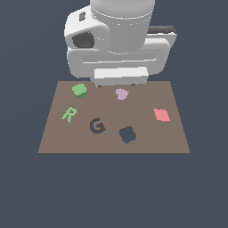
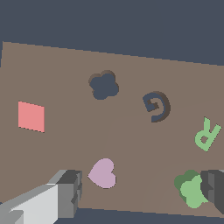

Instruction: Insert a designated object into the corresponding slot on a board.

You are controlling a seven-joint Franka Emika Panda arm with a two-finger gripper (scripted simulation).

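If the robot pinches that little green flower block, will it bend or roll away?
Probably neither. The small bright green clover-shaped block looks like a solid flat piece, so it should stay stiff. It lies flat on the large brown board, so rolling seems unlikely. Its rounded lobes might let it twist a little between the gripper's fingers.

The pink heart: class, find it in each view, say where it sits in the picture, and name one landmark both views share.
Exterior view: the heart lies on the board near its far edge, just under the arm, to the right of the green clover block.
Wrist view: the heart sits low in the picture, near the centre.
Shared landmark: the letter-G cut-out.
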